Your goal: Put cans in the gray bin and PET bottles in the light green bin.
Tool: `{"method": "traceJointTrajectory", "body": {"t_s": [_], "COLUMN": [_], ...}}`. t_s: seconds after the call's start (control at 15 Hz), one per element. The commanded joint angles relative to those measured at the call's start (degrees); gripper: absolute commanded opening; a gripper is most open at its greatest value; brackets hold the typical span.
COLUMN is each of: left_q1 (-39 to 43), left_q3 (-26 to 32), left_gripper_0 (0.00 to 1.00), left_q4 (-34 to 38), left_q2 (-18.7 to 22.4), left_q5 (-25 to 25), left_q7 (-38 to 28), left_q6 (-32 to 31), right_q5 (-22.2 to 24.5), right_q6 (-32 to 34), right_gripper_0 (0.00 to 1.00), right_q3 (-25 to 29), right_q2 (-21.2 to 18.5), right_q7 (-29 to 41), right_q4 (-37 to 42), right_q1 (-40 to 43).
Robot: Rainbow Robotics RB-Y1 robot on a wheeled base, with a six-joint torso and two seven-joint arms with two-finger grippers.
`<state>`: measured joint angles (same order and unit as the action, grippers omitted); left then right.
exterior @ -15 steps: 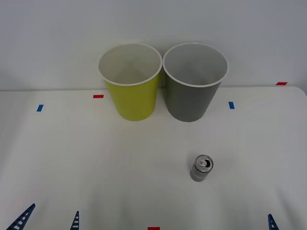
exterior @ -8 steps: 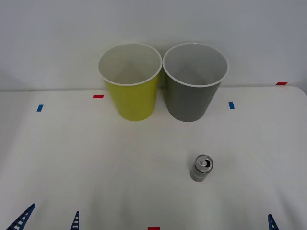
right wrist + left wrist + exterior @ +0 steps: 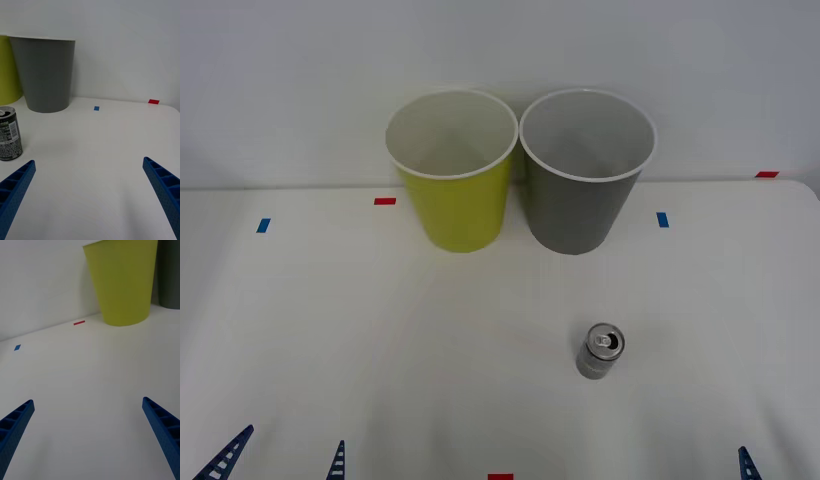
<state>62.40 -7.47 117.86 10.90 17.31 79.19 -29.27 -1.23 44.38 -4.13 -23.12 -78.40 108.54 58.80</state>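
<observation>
Right tool [image 3: 746,465] poking in at front view's bottom edge, one blue tip showing. Left tool [image 3: 280,458] showing two tips there. Small writing on can [image 3: 9,134] too tiny to read. Light green bin [image 3: 8,71] getting cut off by edge in right wrist view.

Right gripper [image 3: 90,198] blue ribbed fingers spread wide, holding nothing, above white table [image 3: 112,157]. Small dark gray drink can [image 3: 9,134] upright near one finger. Tall dark gray bin [image 3: 43,73] behind can, yellow-green bin [image 3: 8,69] beside it.
</observation>
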Motion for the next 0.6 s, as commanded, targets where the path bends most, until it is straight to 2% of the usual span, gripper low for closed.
{"method": "traceJointTrajectory", "body": {"t_s": [0.07, 0.6], "left_q1": [0.0, 0.0], "left_q3": [0.0, 0.0], "left_gripper_0": [1.0, 1.0], "left_q4": [0.0, 0.0], "left_q2": [0.0, 0.0], "left_q5": [0.0, 0.0], "left_q7": [0.0, 0.0], "left_q6": [0.0, 0.0], "right_q5": [0.0, 0.0], "right_q6": [0.0, 0.0], "right_gripper_0": [1.0, 1.0], "right_q3": [0.0, 0.0], "right_q2": [0.0, 0.0], "right_q7": [0.0, 0.0], "right_q4": [0.0, 0.0], "right_q1": [0.0, 0.0]}}
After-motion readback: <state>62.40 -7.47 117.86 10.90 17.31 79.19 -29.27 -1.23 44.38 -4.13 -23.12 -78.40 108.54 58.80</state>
